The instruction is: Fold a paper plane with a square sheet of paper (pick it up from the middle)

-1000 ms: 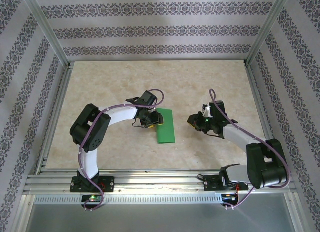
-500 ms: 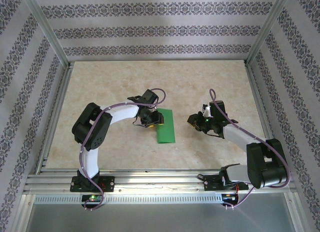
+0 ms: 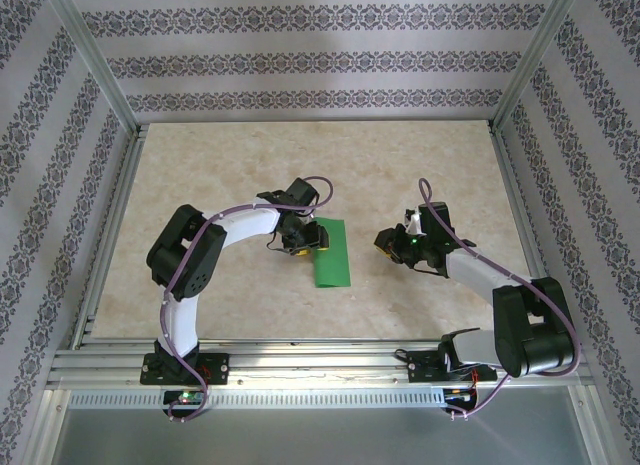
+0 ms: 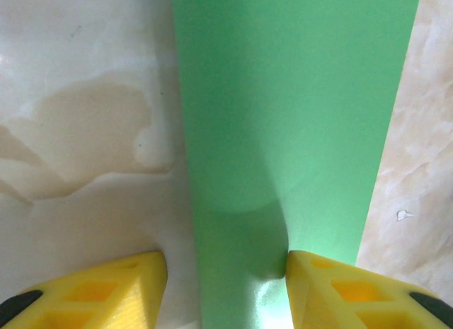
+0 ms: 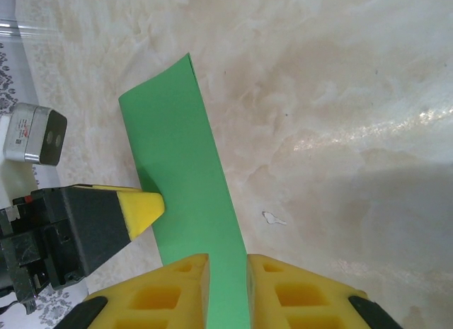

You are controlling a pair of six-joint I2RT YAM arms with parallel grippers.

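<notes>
Far left, at 9 o'clock: papered wall (image 3: pixel 40 165), pale with grey damask bands, behind a slanting aluminium post (image 3: pixel 95 65).

Next, the left gripper (image 3: pixel 303 243), low over the table (image 3: pixel 220 175), at the paper's (image 3: pixel 333 263) 10 o'clock corner. Stands with fingers apart. In its wrist view (image 4: pixel 226 272), one yellow fingertip (image 4: pixel 92 286) over bare table at 7 o'clock and the other at 5 o'clock over the middle of the paper's (image 4: pixel 297 95) width, green running up between them toward 12 o'clock. Cannot tell whether either tip presses down.

Near the table's middle, the paper: bright green, plain, a narrow oblong lying flat, long sides running 12 to 6 o'clock.

At the paper's 3 o'clock, well apart across bare table, the right gripper (image 3: pixel 385 243), pointing toward 9 o'clock. Holds nothing; in its wrist view (image 5: pixel 228 272), yellow fingers nearly together, a narrow slit between, with the paper (image 5: pixel 184 166) lying beyond it and the left gripper (image 5: pixel 141 209) at that paper's 9 o'clock edge.

Underneath: glossy beige marbled surface, a small white fleck (image 5: pixel 271 217) just right of the paper.

Along 6 o'clock, a slotted metal rail (image 3: pixel 320 365) carrying both arm bases. Same papered walls at 12 and 3 o'clock.
</notes>
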